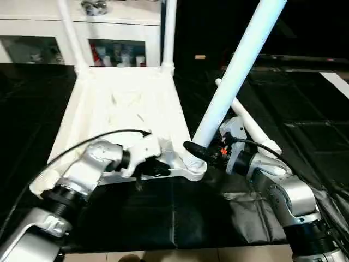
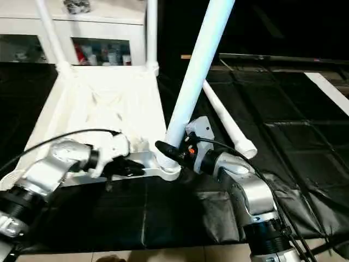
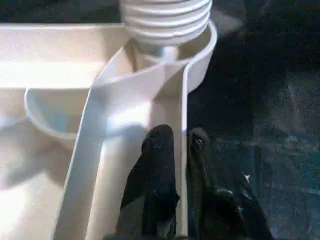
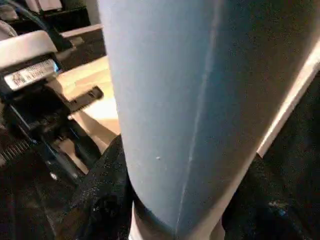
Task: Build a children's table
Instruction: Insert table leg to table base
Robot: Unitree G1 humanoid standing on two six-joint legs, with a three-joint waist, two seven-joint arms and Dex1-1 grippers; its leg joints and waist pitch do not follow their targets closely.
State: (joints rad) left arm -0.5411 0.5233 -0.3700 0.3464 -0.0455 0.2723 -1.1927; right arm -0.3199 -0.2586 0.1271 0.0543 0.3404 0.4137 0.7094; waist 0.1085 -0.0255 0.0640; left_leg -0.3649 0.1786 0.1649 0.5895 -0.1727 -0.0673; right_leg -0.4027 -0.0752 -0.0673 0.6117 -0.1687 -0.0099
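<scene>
Upside down on the black floor mat (image 1: pixel 163 218), the tabletop (image 1: pixel 125 109) — left gripper (image 3: pixel 181 142) pinching its near rim, right gripper (image 1: pixel 192 149) clamped around the tilted leg (image 1: pixel 234 71) whose ribbed end sits in the near right corner socket (image 1: pixel 192 168) — another leg (image 2: pixel 229 123) lying beside.

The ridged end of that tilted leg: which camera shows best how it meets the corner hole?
The left wrist view: the leg's threaded end sits at the corner socket of the tabletop, seen close up. Both eye views show the joint small, beside the right gripper. The right wrist view shows the leg's smooth shaft.
</scene>
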